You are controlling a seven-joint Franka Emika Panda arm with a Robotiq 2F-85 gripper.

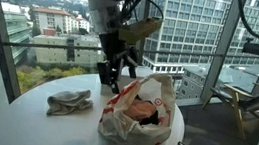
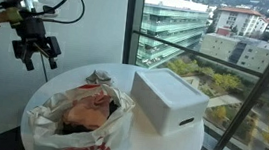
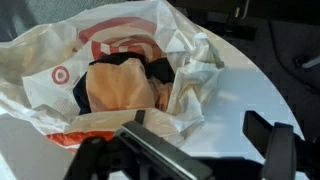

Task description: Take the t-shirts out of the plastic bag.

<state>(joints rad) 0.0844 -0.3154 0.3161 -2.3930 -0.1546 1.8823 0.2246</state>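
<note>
A white plastic bag with a red logo [image 1: 139, 112] lies open on the round white table [image 1: 52, 128]. It also shows in the other exterior view [image 2: 79, 120] and in the wrist view [image 3: 110, 60]. Inside are a peach t-shirt [image 3: 118, 88] and a dark one [image 3: 150, 68]. A grey-beige t-shirt [image 1: 70, 102] lies crumpled on the table outside the bag, seen behind it in an exterior view [image 2: 98, 78]. My gripper [image 1: 111, 75] hangs above the table beside the bag, open and empty; it shows in an exterior view [image 2: 34, 52] and the wrist view [image 3: 200, 140].
A white box [image 2: 170, 102] stands on the table beside the bag. Floor-to-ceiling windows surround the table. A chair [image 1: 237, 102] and cables stand off to the side.
</note>
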